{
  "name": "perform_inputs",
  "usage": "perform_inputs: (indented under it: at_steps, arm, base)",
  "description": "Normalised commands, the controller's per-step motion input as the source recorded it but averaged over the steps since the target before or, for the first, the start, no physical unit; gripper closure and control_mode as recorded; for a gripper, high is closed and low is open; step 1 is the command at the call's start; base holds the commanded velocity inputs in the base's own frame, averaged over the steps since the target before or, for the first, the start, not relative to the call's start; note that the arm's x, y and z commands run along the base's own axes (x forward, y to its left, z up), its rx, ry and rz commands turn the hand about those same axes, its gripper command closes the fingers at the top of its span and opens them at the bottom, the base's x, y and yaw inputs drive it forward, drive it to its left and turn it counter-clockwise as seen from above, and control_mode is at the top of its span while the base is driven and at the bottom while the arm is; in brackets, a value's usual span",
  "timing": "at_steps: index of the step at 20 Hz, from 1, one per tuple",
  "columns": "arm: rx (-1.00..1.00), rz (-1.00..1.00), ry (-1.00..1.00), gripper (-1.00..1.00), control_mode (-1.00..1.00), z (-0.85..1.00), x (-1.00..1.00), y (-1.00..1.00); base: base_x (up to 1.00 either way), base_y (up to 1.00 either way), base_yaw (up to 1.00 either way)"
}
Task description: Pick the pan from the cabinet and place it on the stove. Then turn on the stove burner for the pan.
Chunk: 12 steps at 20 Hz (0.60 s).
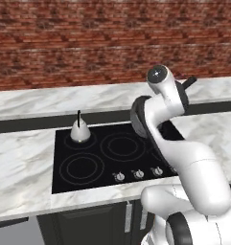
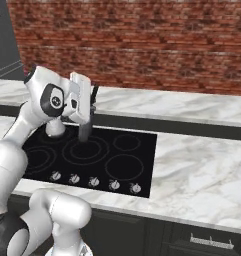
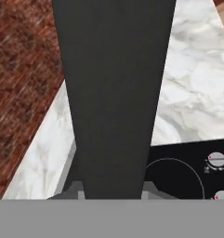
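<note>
Pan out of cabinet, clamped edge-on in my closed gripper, hanging tilted over the stove near the centre ring. Kettle sits far left. Left: set pan down, turn knob.

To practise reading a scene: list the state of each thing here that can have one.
gripper: shut on the pan.
pan: held steeply tilted above the stove, not yet set down.
kettle: upright on the rear left ring.
stove: no ring glowing.
</note>
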Motion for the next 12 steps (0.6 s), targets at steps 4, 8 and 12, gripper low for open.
perform_inputs:
  at_steps: [4,8,12]
  arm:
    - [0.22,0.00,0.07,1.00,-1.00,-0.17,0.51,-0.82]
    - [0.25,0.04,0.05,1.00,-1.00,-0.31,0.29,-0.78]
    - [0.27,0.10,0.04,1.00,-1.00,-0.22,0.20,-0.23]
  base:
    - [0.00,0.00,0.00]
    - [0.00,0.00,0.00]
    - [0.00,0.00,0.00]
